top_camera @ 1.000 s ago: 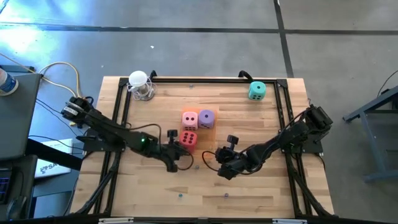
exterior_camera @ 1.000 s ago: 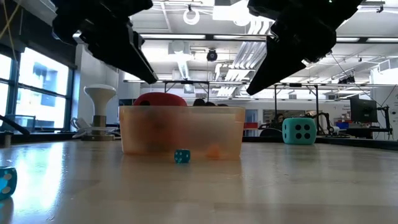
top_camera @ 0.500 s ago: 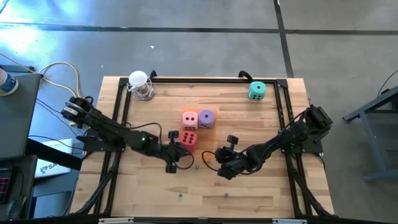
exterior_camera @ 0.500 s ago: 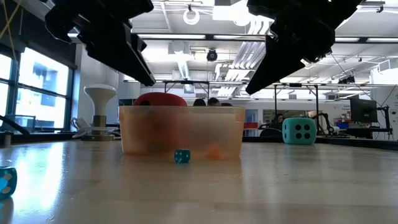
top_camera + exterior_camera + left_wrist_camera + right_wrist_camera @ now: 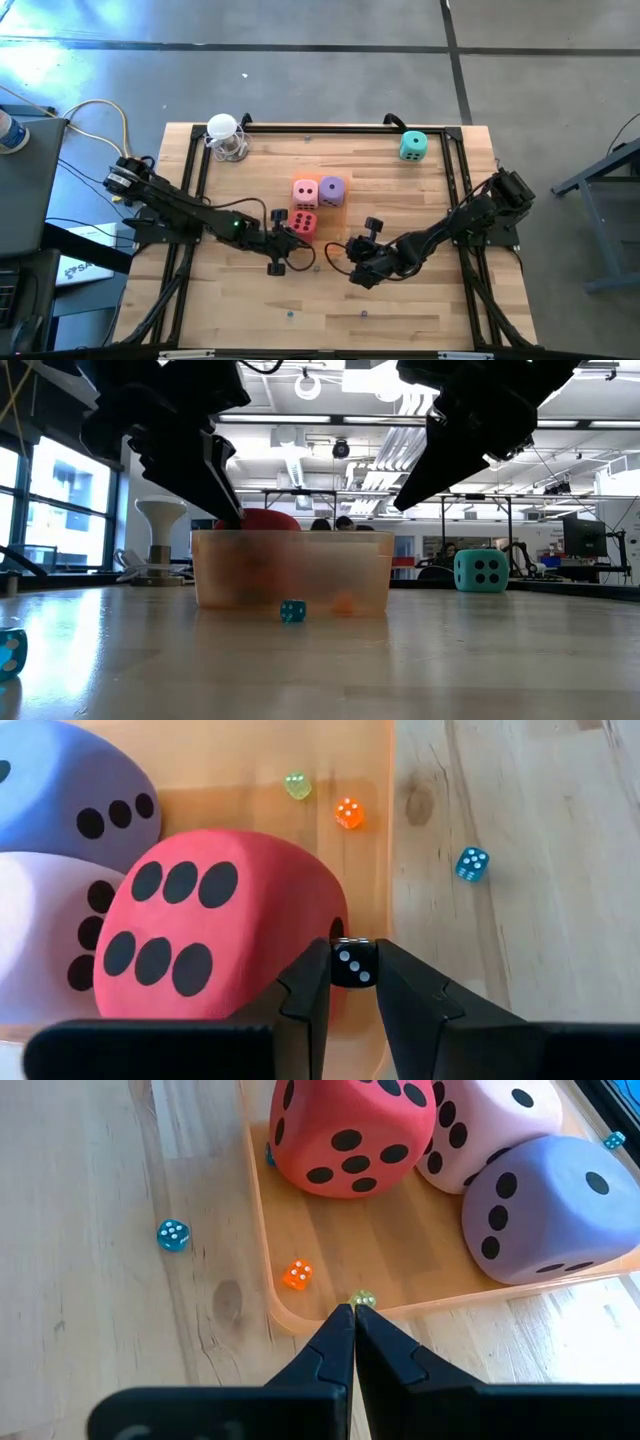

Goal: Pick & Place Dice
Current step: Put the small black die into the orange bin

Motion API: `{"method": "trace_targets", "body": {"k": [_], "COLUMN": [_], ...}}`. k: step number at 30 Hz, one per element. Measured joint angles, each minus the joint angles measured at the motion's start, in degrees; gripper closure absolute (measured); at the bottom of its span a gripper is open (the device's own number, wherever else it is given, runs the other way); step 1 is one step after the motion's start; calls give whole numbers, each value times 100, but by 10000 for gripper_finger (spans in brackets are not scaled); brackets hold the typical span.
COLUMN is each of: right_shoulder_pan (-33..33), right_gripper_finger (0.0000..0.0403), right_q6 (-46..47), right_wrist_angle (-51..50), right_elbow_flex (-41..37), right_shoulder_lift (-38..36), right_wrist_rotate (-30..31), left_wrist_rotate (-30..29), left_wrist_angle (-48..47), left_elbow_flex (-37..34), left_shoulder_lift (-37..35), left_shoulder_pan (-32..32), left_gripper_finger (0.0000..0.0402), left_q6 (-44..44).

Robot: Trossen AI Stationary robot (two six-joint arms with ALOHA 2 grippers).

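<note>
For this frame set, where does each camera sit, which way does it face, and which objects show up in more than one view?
High view: overhead, straight down on the table; both arms show.
Low view: table height, level across to the tray; arms hang from above.
Left wrist view: past the left gripper, holding a small black die beside the red die.
Right wrist view: past the shut right gripper at the tray's rim.
Shared: both wrist views show the red die, orange die and blue die.
</note>
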Motion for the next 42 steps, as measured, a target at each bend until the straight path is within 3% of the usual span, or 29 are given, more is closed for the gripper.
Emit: {"method": "trace_targets", "body": {"k": [15, 42], "right_shoulder_pan": [0, 2], "right_gripper_finger": [399, 399], "right_q6": [0, 0], "right_wrist_angle": [-2, 26], "right_elbow_flex": [1, 0], "right_shoulder_lift": [0, 0], "right_wrist_rotate": [0, -4], "left_wrist_rotate": [-317, -315], "left_wrist_angle": [14, -19], "left_elbow_flex": [0, 0], "left_shoulder_lift": [0, -2], "left_shoulder_pan": [-24, -31], "left_gripper_finger": [327, 327], "left_q6": [276, 256]}}
